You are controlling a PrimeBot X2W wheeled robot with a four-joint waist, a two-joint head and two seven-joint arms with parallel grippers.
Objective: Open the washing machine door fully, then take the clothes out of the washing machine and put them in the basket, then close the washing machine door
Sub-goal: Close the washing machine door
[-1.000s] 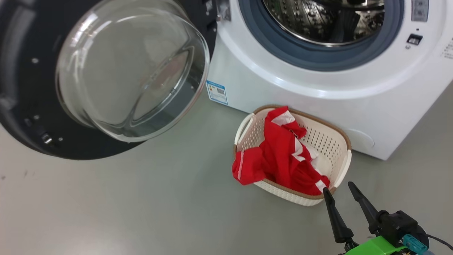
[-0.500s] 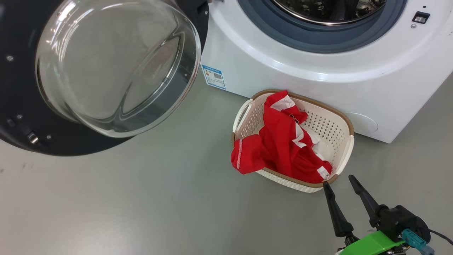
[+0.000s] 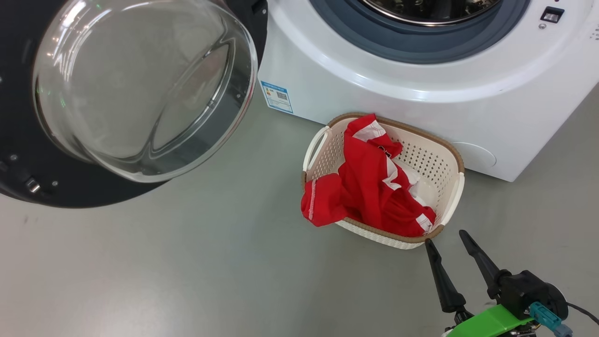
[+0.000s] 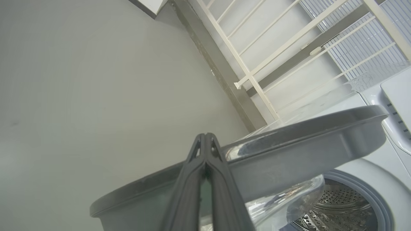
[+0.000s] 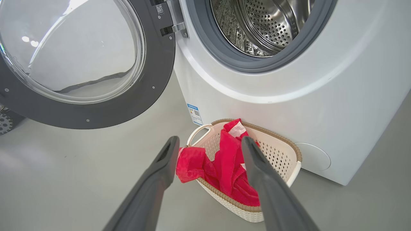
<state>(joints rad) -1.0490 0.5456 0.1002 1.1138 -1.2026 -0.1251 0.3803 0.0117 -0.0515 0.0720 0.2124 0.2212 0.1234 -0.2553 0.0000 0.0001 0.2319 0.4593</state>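
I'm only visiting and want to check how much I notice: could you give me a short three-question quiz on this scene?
1. True or false: the washing machine door is shut.
2. Where are the clothes? A hanging on the door; B in the basket; C spread flat on the floor.
3. Fill in: the right hand has its fingers ___ (open or shut).

Key: 1 false; 2 B; 3 open.

A plain grey floor [image 3: 187, 271] is seen, marked by a small dark scuff [image 3: 24, 219] at nine o'clock. In the left wrist view, a white barred frame [image 4: 253, 84] is set at one o'clock, backed by a ribbed panel [image 4: 369, 41]. A toothed wheel [image 5: 4, 123] is glimpsed at nine o'clock in the right wrist view.
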